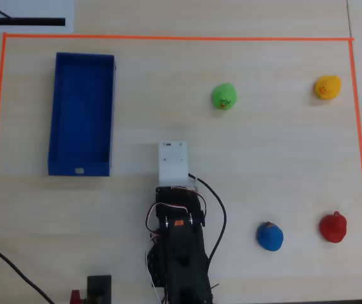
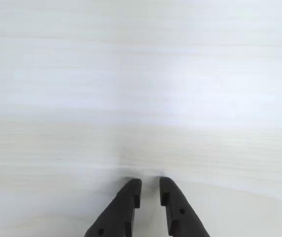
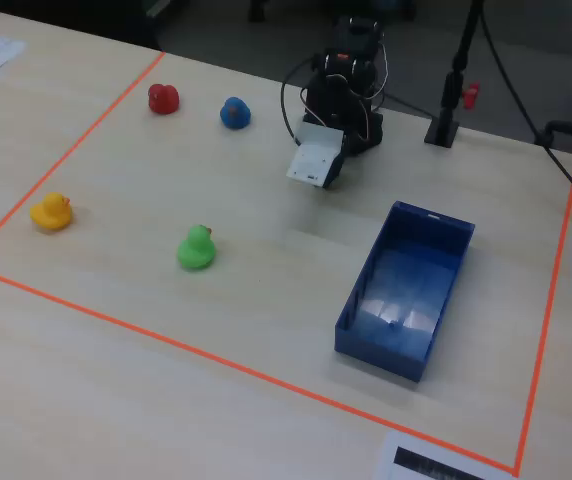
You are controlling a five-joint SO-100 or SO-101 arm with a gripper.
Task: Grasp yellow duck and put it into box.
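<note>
Nothing is being gripped by the gripper [image 2: 150, 190]: in the wrist view its two dark fingers [image 2: 123, 207] are being shown nearly together, only a thin gap being left between the tips, with bare pale table [image 2: 141, 89] under and ahead of them. From above, the gripper itself is being hidden under the white wrist housing [image 1: 173, 162], and the black arm [image 1: 180, 247] is being seen folded back near the bottom edge of the overhead view, its cables looping to the right.

To the left of the housing in the overhead view, the box [image 1: 57, 107] is being shown lying lengthwise, dark blue, open-topped and empty, a small white mark sitting on its near short wall. Up and to the right of the housing, the green duck [image 1: 224, 96] is being seen alone. The yellow duck [image 1: 327, 87] is being shown further right, near the top right corner of the orange tape border [image 1: 168, 37], well apart from both gripper and box. Lower right, the blue duck [image 1: 269, 236] and the red duck [image 1: 333, 227] are being seen near each other, not touching.

In the fixed view the yellow duck [image 3: 51, 212] is being shown at the left, beside the tape.
</note>
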